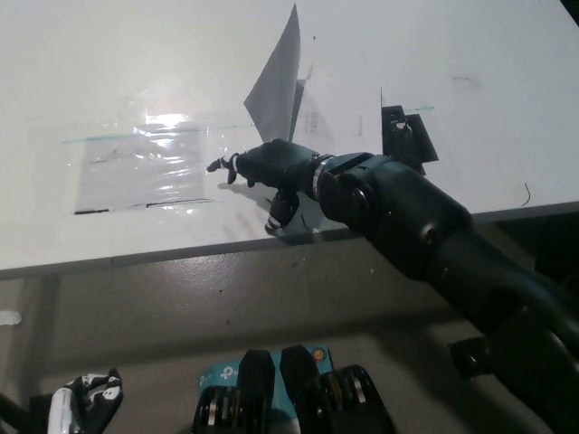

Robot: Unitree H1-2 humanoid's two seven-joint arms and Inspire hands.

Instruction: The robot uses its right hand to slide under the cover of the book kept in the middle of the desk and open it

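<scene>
Your left robot hand (pixel 83 402) rests low at the bottom left corner, grip state unreadable. Your right robot hand (pixel 265 172) sits over the tabletop (pixel 109 72) near its front edge, fingers spread, grasping nothing. Just behind it the book (pixel 339 117) lies mid-tabletop, its cover (pixel 277 83) standing almost upright. A clear plastic sheet (pixel 140 163) lies left of the hand.

Nothing can be read for certain. The open page (pixel 339 113) of the book, upper middle of the frame, carries a few short lines of small dark print, too blurred to make out. No brand, number or sign is legible on the desk (pixel 470 54).
</scene>
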